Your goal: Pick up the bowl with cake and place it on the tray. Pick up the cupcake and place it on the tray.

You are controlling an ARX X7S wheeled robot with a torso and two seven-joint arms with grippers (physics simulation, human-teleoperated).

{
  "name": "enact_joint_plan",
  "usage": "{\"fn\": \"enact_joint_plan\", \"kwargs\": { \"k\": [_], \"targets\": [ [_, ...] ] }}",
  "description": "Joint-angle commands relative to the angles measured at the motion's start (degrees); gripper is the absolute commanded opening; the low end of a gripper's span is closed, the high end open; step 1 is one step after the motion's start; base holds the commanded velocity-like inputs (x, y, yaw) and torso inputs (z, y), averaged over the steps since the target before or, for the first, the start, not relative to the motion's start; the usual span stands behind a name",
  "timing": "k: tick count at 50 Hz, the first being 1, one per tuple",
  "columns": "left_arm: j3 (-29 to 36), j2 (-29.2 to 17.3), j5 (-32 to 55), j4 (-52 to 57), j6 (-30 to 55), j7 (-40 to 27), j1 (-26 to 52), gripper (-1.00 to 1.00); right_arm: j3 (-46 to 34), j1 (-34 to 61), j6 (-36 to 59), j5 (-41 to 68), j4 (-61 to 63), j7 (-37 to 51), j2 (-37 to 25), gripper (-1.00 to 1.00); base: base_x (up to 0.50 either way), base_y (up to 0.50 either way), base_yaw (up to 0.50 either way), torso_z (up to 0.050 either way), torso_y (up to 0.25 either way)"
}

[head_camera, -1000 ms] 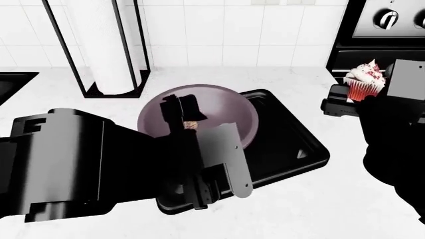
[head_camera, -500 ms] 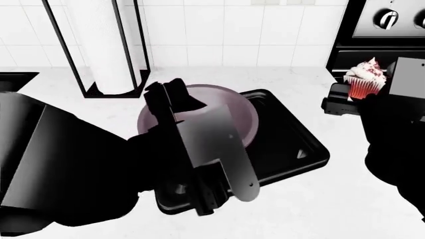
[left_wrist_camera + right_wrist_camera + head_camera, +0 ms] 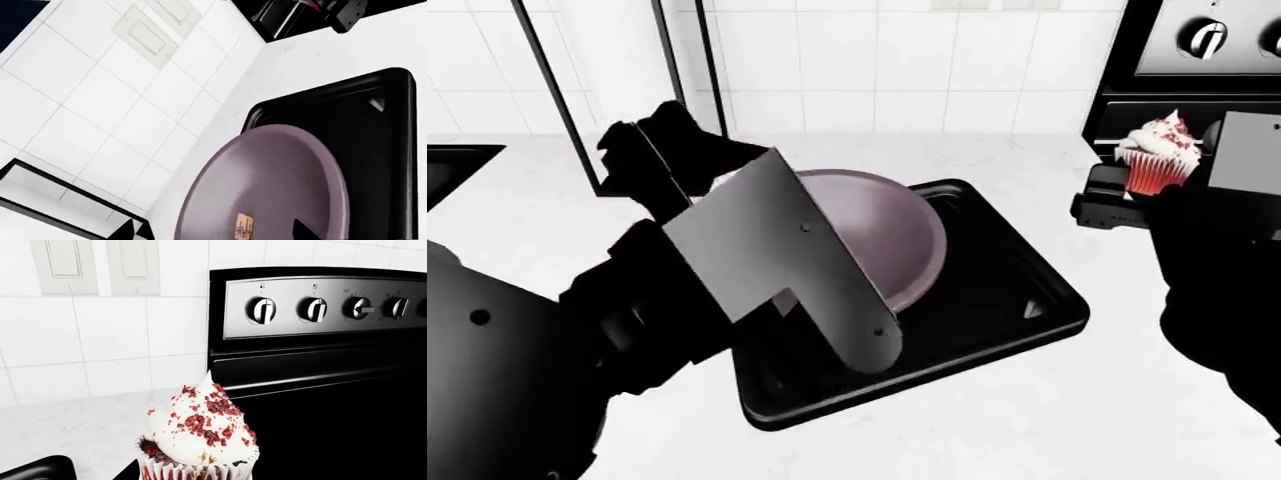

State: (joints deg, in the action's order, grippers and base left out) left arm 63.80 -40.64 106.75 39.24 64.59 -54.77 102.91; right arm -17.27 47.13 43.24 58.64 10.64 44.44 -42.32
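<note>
The mauve-grey bowl [image 3: 897,232] sits on the black tray [image 3: 1014,300], over its far left part. In the left wrist view the bowl [image 3: 267,175] holds the tiny tan cake [image 3: 245,227]; the tray [image 3: 380,130] lies under it. In the head view my left arm hides the cake. My left gripper [image 3: 661,150] is open and empty, raised above and left of the bowl; it also shows in the left wrist view [image 3: 217,235]. My right gripper [image 3: 1141,190] is shut on the red-wrapped cupcake [image 3: 1158,155] and holds it in the air right of the tray. The cupcake [image 3: 197,435] fills the lower middle of the right wrist view.
A paper towel holder [image 3: 627,90] stands at the back left against the tiled wall. A black stove with knobs [image 3: 1201,60] is at the right, close behind the cupcake. A black sink [image 3: 447,170] is at the far left edge. Wall switches [image 3: 93,265] are on the tiles.
My left gripper has risen out of the bowl and moved back and left, empty. The bowl stays on the tray. The right gripper with the cupcake has barely moved.
</note>
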Motion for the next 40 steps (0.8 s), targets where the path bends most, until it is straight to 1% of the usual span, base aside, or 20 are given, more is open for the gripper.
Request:
{"fn": "enact_joint_plan", "kwargs": {
  "k": [1,7,11,15,18,22,26,33,40],
  "targets": [
    [-1.58,-6.5,3.09,3.97,-4.02,-8.44,-0.65,1.0,0.1,-0.11,0.59,-1.6,0.86,-1.36,-0.39,-1.0,0.0,0.0,0.0,0.0,0.0],
    [-3.28,-9.58,1.88,6.47,-6.56,-10.46,-2.0,1.0,0.17,-0.26,0.57,-1.47,1.18,-1.35,-0.52,-1.0,0.0,0.0,0.0,0.0,0.0],
    [-5.29,-12.6,-1.64,8.67,-9.84,-11.7,-4.73,1.0,0.37,-0.91,0.21,-1.38,1.55,-1.35,-0.66,-1.0,0.0,0.0,0.0,0.0,0.0],
    [-6.48,-14.33,-4.79,10.68,-12.25,-12.68,-7.15,1.0,0.32,-1.06,0.13,-1.43,1.82,-1.35,-0.69,-1.0,0.0,0.0,0.0,0.0,0.0],
    [-7.54,-15.67,-7.08,12.48,-14.62,-15.93,-8.77,1.0,0.15,-1.2,-0.06,-1.6,2.19,-1.44,-0.63,-1.0,0.0,0.0,0.0,0.0,0.0],
    [-8.22,-16.06,-8.98,14.93,-16.97,-20.32,-10.51,1.0,-0.13,-1.06,-0.1,-1.8,2.28,-1.61,-0.49,-1.0,0.0,0.0,0.0,0.0,0.0],
    [-9.23,-15.91,-10.51,15.68,-18.12,-22.84,-10.35,1.0,-0.37,-0.75,-0.14,-2.04,2.86,-1.83,-0.59,-1.0,0.0,0.0,0.0,0.0,0.0],
    [-9.86,-16.41,-12.46,15.62,-18.79,-22.31,-11.1,1.0,-1.01,-1.94,-1.76,-3.75,5.04,-2.89,-1.53,-1.0,0.0,0.0,0.0,0.0,0.0],
    [-10.19,-16.75,-12.71,15.75,-19.03,-22.38,-11.18,1.0,-1.96,-5.04,-6.19,-7.65,6.26,-4.74,-2.15,-1.0,0.0,0.0,0.0,0.0,0.001]
  ]
}}
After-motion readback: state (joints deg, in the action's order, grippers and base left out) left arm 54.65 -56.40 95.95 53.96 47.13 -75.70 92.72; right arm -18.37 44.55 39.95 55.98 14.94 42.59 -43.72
